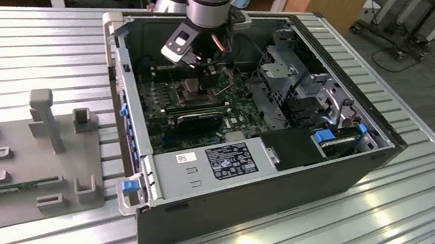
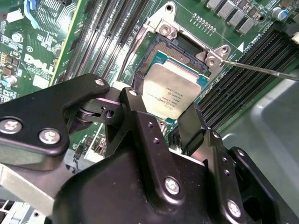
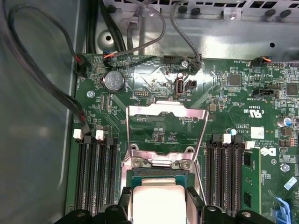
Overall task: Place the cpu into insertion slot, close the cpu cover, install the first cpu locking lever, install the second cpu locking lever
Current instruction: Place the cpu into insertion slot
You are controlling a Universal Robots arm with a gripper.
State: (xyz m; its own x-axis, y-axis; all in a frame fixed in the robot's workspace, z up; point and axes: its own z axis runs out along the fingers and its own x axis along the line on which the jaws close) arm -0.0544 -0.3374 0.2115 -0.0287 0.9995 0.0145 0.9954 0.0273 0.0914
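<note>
My gripper (image 1: 197,85) reaches down into the open computer case, over the green motherboard (image 1: 243,100). It is shut on the cpu (image 2: 170,93), a silvery square chip clamped between two black fingers (image 2: 189,123). The cpu (image 3: 158,203) hangs just above the insertion slot (image 2: 161,46), whose dark centre shows past the chip's edge. In the first wrist view the slot (image 3: 156,173) lies right beyond the chip. The cpu cover (image 3: 167,111) is swung open and stands beyond the slot. A thin locking lever (image 2: 261,70) sticks out unlatched beside the slot.
Long black memory slots (image 3: 96,172) flank the socket on both sides. Cables (image 3: 46,84) run along the case wall. A grey perforated drive cage (image 1: 281,73) and a power supply (image 1: 225,159) fill the case's other end. A grey fixture plate (image 1: 31,159) lies at the exterior view's left.
</note>
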